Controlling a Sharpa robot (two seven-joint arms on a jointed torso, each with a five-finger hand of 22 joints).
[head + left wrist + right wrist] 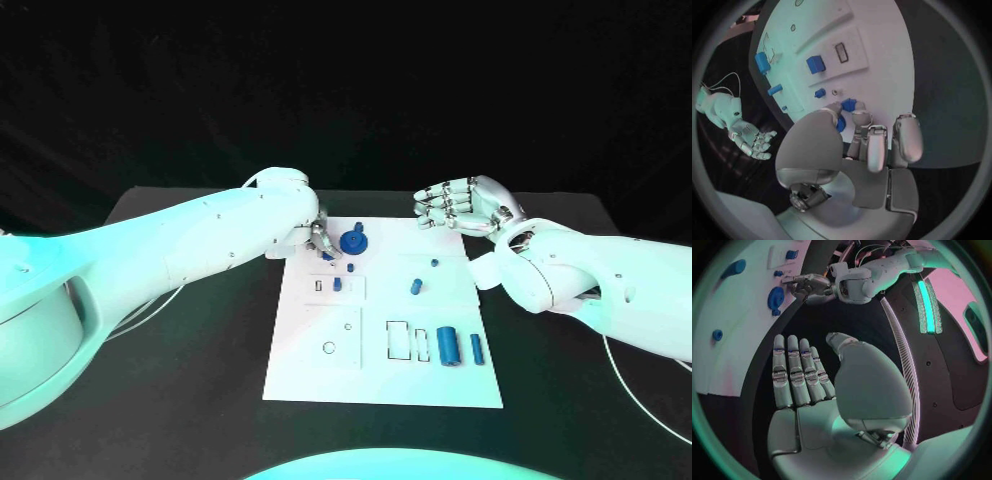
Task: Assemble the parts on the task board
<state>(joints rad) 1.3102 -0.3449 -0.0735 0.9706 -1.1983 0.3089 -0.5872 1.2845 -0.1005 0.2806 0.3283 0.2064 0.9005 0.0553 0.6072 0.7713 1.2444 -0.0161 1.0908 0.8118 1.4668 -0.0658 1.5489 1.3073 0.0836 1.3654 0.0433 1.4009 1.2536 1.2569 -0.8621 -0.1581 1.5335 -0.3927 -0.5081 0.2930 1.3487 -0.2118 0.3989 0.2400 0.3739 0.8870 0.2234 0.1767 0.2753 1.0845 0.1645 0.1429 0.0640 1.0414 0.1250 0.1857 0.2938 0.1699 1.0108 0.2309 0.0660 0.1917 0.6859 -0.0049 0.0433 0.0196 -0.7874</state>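
A: Where is the board?

B: The white task board (387,390) lies flat in the middle of the black table (188,340). Several small blue parts are on it.

A: Which ones can you make out?

B: Near the far edge there is a round blue part (355,242), like a wheel or knob. Toward the near right lies a thick blue cylinder (449,346) with a thinner blue peg (476,348) just beside it. A short blue pin (415,286) lies around the middle of the board, and a tiny blue piece (338,284) sits in a marked box to its left.

A: And the left hand?

B: The left hand (313,238) is over the far left corner of the board, just beside the round part. In the left wrist view its fingers (869,145) are curled in close together, with a small blue part (847,105) at the fingertips. I cannot tell whether they actually grip it or only touch it.

A: The right hand?

B: The right hand (459,203) is at the far right corner, at the board's edge. Its fingers (792,372) are straight and side by side, the thumb set apart, and it holds nothing.
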